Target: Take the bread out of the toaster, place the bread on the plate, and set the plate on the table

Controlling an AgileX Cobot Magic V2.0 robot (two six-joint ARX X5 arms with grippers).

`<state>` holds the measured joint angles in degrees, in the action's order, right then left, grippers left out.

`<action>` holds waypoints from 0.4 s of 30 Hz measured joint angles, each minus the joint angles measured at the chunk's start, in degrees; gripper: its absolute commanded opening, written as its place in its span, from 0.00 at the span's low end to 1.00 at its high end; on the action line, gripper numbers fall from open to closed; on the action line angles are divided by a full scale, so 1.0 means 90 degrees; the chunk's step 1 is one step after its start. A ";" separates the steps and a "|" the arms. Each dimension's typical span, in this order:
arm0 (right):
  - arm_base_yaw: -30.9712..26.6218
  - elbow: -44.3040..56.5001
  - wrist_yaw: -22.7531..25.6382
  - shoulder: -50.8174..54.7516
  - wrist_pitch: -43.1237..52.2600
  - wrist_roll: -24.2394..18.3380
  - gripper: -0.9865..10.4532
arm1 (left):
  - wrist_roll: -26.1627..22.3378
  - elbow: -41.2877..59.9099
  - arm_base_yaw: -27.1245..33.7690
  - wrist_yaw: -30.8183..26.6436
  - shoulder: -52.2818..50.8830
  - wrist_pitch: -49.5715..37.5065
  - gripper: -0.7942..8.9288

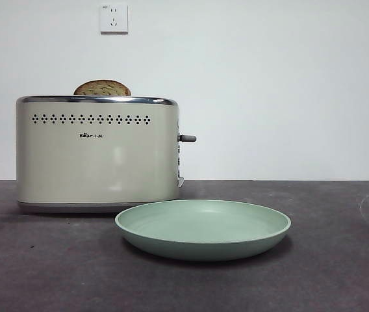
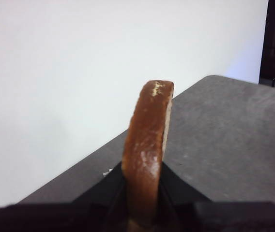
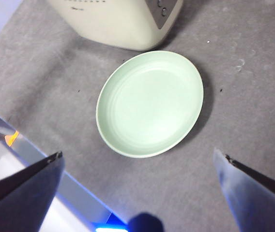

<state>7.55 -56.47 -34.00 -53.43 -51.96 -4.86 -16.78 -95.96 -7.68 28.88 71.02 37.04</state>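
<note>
The cream toaster (image 1: 97, 156) stands at the left on the table (image 1: 327, 273), and the rounded top of a bread slice (image 1: 102, 88) pokes out of its slot. The empty mint-green plate (image 1: 204, 229) lies flat on the table just in front of and to the right of the toaster. No arm shows in the front view. In the left wrist view, my left gripper (image 2: 142, 169) is shut on a brown-crusted bread slice (image 2: 147, 130) held edge-on over the table. My right gripper (image 3: 138, 153) hangs open off to the side, pointing toward the plate (image 3: 149, 104).
The toaster's grey lever (image 1: 187, 138) sticks out toward the plate. A white wall with a socket (image 1: 114, 17) runs behind the table. A table edge with a bright strip (image 3: 74, 193) shows below my right gripper.
</note>
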 measured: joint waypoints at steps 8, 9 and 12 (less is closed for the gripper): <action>0.0107 0.0000 0.0012 -0.1438 0.0763 0.0141 0.57 | 0.0294 -0.0005 -0.0121 0.0580 -0.1132 0.1851 0.07; 0.0153 0.0000 0.0010 -0.1613 0.0838 0.0158 0.57 | 0.0325 -0.0005 -0.0155 0.0607 -0.1212 0.2040 0.07; 0.0328 0.0000 0.0078 -0.2176 0.1022 0.0180 0.54 | 0.0444 -0.0005 -0.0236 0.0614 -0.1423 0.2409 0.07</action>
<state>10.50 -56.47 -33.30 -73.01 -42.76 -3.25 -12.78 -96.01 -9.80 34.41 58.22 58.72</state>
